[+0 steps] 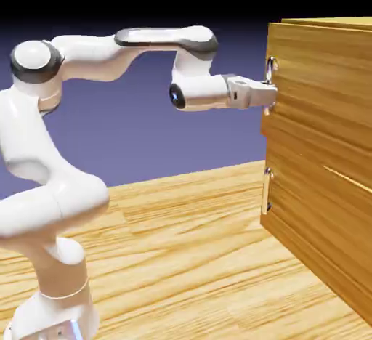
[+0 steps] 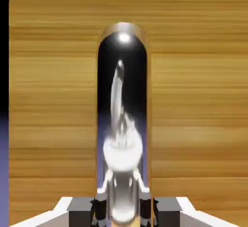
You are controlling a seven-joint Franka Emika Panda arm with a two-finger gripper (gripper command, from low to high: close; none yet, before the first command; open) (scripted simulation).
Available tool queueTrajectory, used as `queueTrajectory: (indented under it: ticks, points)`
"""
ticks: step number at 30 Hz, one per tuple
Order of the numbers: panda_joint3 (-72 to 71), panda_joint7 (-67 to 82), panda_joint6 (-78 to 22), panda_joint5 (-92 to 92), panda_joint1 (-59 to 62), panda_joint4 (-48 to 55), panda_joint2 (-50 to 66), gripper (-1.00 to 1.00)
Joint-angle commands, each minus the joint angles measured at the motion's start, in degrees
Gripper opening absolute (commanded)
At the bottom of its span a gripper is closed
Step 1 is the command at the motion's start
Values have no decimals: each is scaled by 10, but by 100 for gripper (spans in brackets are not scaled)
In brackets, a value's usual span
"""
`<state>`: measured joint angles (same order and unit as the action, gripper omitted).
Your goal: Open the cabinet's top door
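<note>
**End Effector Clamped on Upper Handle; Door Just Starting to Swing**

End effector [image 1: 270,93] status: the two grey fingers [image 2: 164,211] of the white arm's end effector are closed on the short silver bar handle [image 1: 271,70] of the top door [image 1: 323,77]. In the hand view, the polished bar [image 2: 123,124] fills the centre and runs down between the finger tips, confirming the clamp.

Location, referenced to the large light-brown wood-grain cabinet [image 1: 320,157]: the top door is the cabinet's upper panel. Its handle sits at the edge of that panel nearest the arm. The end effector reaches level from the arm side and meets the cabinet's front at that handle. The lower panel [image 1: 320,215], directly beneath, carries a matching handle [image 1: 267,189] and is untouched.

Progress: approach and grasp appear complete. The top door looks slightly proud of the cabinet front, so the pull is judged just begun. Remaining work: draw the handle further away from the cabinet and swing the panel open.

Inventory:
- Cabinets: one, standing on the wood-grain tabletop [image 1: 182,244].
- Door panels: two, stacked.
- Handles: two, one per panel.
- Arms: one.
- End effectors: one.
</note>
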<state>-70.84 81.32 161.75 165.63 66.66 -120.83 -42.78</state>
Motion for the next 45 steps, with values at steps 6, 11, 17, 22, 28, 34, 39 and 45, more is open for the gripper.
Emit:
queueTrajectory:
  ticks: [6, 11, 17, 22, 28, 34, 39, 45]
  points:
    - [97, 79, -19, 0, -125, -59, 55, -100]
    - [185, 146, -24, 5, -229, -90, 92, -100]
    - [297, 207, -25, 4, -353, -119, 117, -100]
    - [393, 252, -23, 2, -457, -140, 127, -100]
    - [510, 307, -16, 3, -582, -161, 129, -100]
    - [629, 360, -7, 1, -706, -181, 116, -100]
    - [711, 285, 1, -122, -789, -247, 36, -100]
    - [808, 208, 33, -271, -884, -312, -70, -100]
